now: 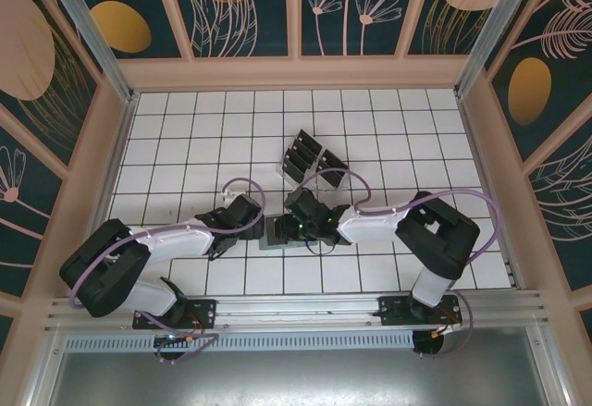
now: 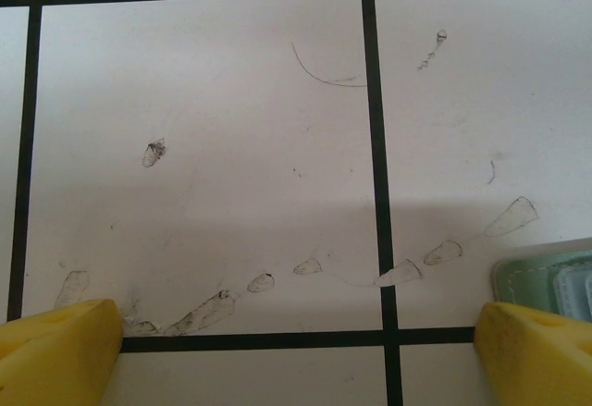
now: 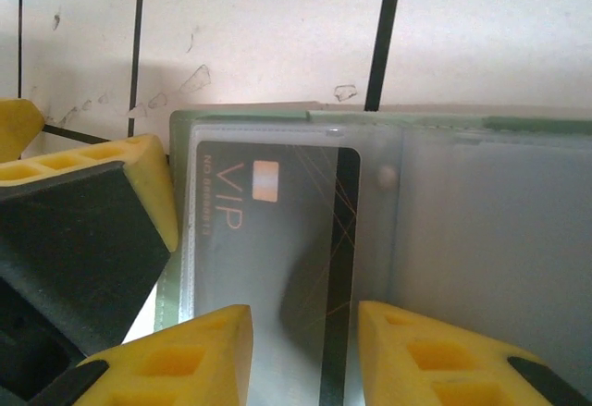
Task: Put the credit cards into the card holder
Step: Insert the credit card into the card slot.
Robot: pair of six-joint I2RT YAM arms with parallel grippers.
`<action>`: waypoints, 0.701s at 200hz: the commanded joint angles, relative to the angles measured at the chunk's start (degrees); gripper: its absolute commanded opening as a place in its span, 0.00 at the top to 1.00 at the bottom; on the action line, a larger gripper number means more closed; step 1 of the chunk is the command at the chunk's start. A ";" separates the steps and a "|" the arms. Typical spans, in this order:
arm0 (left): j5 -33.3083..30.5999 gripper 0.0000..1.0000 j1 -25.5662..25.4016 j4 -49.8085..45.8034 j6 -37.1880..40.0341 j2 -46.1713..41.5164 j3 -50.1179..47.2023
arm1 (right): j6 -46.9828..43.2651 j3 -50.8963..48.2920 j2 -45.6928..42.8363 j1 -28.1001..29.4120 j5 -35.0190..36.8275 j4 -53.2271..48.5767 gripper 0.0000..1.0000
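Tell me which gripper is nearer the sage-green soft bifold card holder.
Right. The right gripper hangs directly over the sage-green card holder; the left gripper sits beside its edge, over white tile.

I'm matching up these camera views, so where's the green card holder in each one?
Top external: card holder just below centre.
Left wrist: card holder corner at the lower right edge.
Right wrist: card holder across the middle and right.
Shared landmark: the black grid lines.
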 commanded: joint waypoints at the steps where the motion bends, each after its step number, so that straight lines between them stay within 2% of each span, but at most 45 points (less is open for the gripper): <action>1: 1.96 0.02 0.24 0.18 -0.05 0.53 -1.04 | -0.27 1.92 1.58 0.69 -0.08 -0.83 0.65; 101: 2.14 0.01 0.23 0.11 -0.14 0.38 -1.11 | -0.77 4.34 3.12 1.92 -0.87 -1.40 0.64; 140: 0.04 0.01 0.26 -1.93 -1.01 -1.22 -0.62 | -1.11 4.35 1.82 1.88 -0.61 -1.88 0.60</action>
